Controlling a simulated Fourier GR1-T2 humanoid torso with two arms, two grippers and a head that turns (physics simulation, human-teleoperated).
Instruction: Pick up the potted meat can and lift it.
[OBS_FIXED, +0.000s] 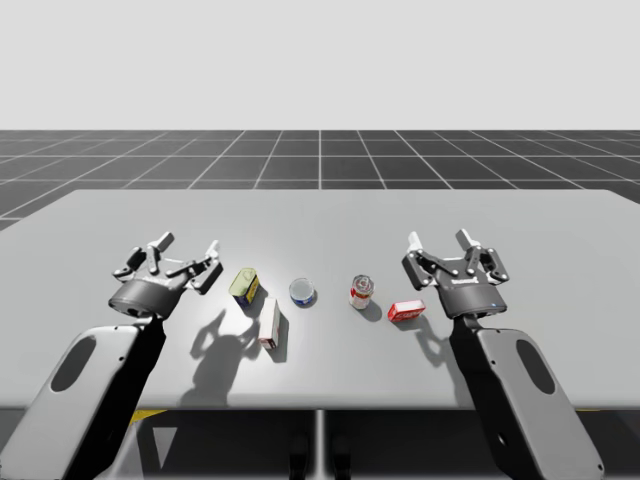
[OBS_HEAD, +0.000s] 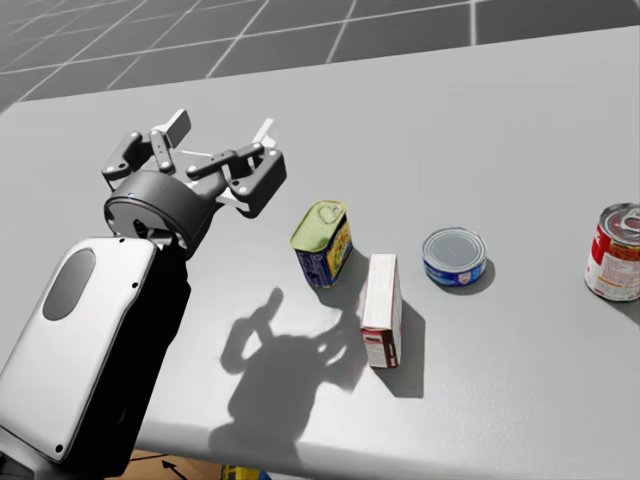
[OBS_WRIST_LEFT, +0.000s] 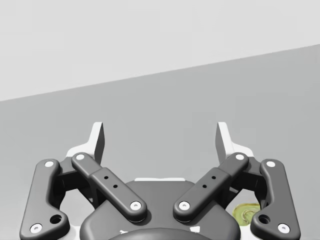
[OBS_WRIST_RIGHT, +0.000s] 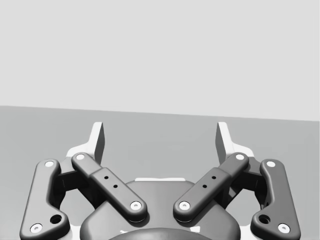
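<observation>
**Both grippers wide open, potted meat can standing alone**

Here is the potted meat can (OBS_FIXED: 244, 285), blue and yellow with a rounded-oblong yellow-green lid, upright on the grey table (OBS_FIXED: 320, 215), and nothing is touching it. My left gripper (OBS_FIXED: 187, 245) hangs just to the left of the can and a little farther back, fingers spread wide with nothing between them. The head view shows it too: my left gripper (OBS_HEAD: 222, 128) is apart from the can (OBS_HEAD: 322, 243). From the left wrist, the gripper (OBS_WRIST_LEFT: 160, 137) gapes at bare table, and the can's lid (OBS_WRIST_LEFT: 246, 214) peeks out beside and below one finger linkage.

Just on the near right of the can lies a white-and-red box (OBS_FIXED: 269, 323). Right of the can sits a flat blue round can (OBS_FIXED: 302, 291), then a tall red-and-white round can (OBS_FIXED: 361, 291), then a small red box (OBS_FIXED: 405, 310). Well to the right of the can, past all of them, my right gripper (OBS_FIXED: 439, 240) hovers, fingers parted and holding nothing.
</observation>
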